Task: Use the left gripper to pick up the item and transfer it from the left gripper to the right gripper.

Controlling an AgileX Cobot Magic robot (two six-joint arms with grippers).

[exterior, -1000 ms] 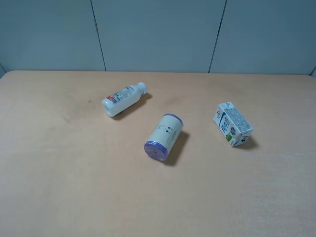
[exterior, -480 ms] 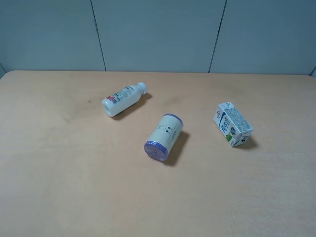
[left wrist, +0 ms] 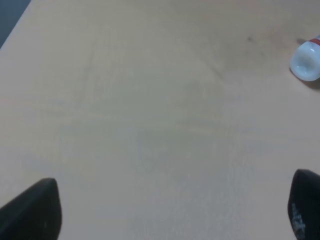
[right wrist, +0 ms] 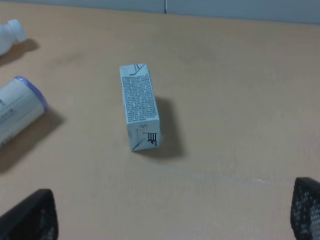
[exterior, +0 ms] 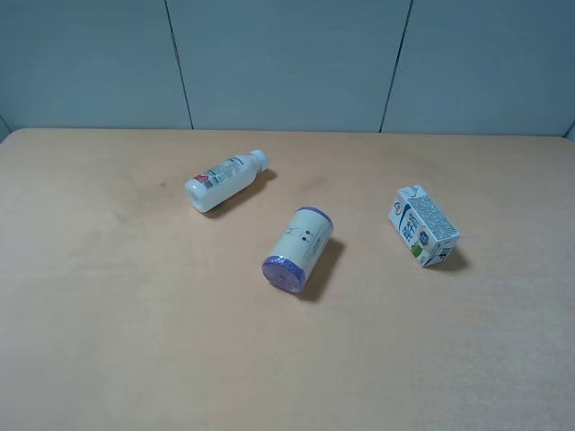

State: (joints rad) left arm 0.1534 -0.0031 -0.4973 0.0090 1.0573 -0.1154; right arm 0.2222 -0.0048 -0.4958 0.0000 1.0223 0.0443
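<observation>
Left tool (left wrist: 170, 210): I see only its two black fingertips (left wrist: 32, 210) at the edges of my left wrist view, spread wide apart with nothing between them, hanging over bare table. It does not appear in my high view.

Right tool (right wrist: 172, 212): likewise two black fingertips (right wrist: 30, 215) at the edges of my right wrist view, spread wide and empty. It is also out of my high view.

Item, small white rectangular drink carton with blue printing (exterior: 423, 226): it lies on its side on the right part of the table, untouched by either tool. In my right wrist view the carton (right wrist: 139, 106) sits ahead of the gap between the fingertips, well clear of them, one long face covered in fine dark print turned upward.

White cylinder with purple ends (exterior: 299, 250): it lies on its side near the middle of the table, well apart from the carton, one purple end facing the high camera. My right wrist view catches part of it (right wrist: 20, 112) at the frame edge.

White plastic bottle with white cap (exterior: 225, 180): it lies on its side on the left part of the table, beyond the cylinder and apart from it. My left wrist view shows only its rounded base (left wrist: 306, 60).

Light tan table (exterior: 135, 341): it carries all three things; a grey panelled wall (exterior: 287, 63) stands behind it.
</observation>
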